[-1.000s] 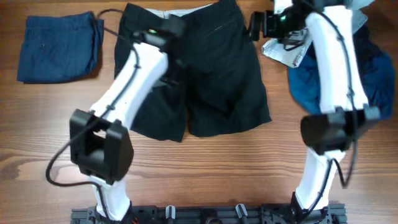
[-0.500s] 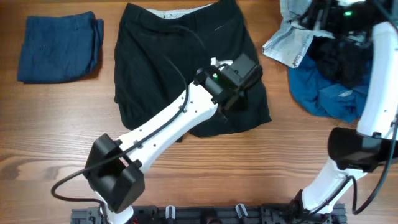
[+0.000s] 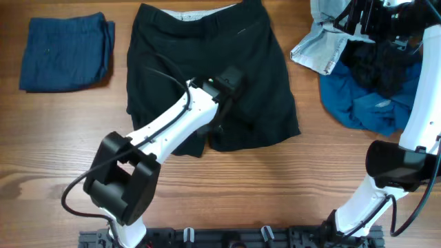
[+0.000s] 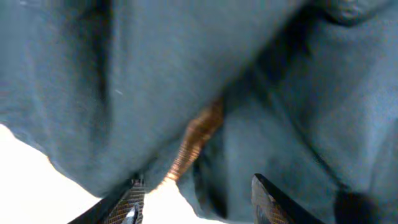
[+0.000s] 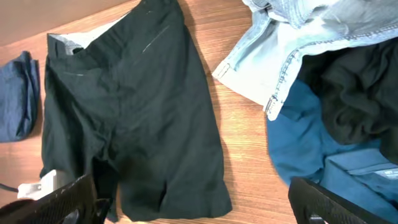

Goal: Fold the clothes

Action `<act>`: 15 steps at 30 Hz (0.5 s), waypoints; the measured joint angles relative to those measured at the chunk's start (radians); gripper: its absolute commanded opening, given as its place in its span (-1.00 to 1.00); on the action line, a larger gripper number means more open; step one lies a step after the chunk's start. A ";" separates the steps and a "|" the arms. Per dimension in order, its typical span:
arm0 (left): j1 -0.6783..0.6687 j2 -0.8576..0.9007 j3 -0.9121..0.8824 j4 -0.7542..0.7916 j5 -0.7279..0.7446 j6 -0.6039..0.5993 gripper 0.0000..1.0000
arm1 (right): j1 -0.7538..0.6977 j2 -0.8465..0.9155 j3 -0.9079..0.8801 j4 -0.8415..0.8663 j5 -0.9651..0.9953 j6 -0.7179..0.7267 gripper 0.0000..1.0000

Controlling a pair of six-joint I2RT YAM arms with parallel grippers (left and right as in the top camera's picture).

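Two hands work at different ends of the wooden table (image 3: 275, 186). The left hand (image 4: 199, 200) hangs low over the black fabric shorts (image 3: 207, 48). These lie spread flat in the middle of the table, waistband toward the far edge and both legs toward the robot. The left wrist view is filled with dark cloth, with a sliver of table showing in the gap between the two legs, so the hand is aimed at the crotch. Its fingers (image 4: 134, 199) stand partly apart with cloth just beyond them, and no pinch on the fabric shows. The spot makes sense as a grip point: lifting one leg at the inner seam would probably let it fold across the other along the centre line.

The right hand (image 5: 189, 202) is spread wide and holds nothing. It is raised at the far right corner above the unsorted heap: a crumpled pale-blue denim piece (image 3: 320, 52), a rumpled black garment (image 3: 379, 69) and a royal-blue cloth (image 3: 358, 107) beneath them. It is likely parked there so the shorts are free to be worked on. A neatly folded dark blue garment (image 3: 65, 52) sits at the far left, well apart from the shorts, which suggests that corner is where finished pieces go.
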 measured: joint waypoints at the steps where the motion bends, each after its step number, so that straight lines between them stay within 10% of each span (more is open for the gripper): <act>1: 0.003 0.000 -0.007 -0.003 -0.007 -0.004 0.16 | 0.000 0.000 0.000 0.000 0.000 -0.001 1.00; 15: 0.164 0.002 -0.237 0.145 -0.099 0.002 0.22 | 0.013 0.000 0.000 0.002 -0.004 -0.005 0.99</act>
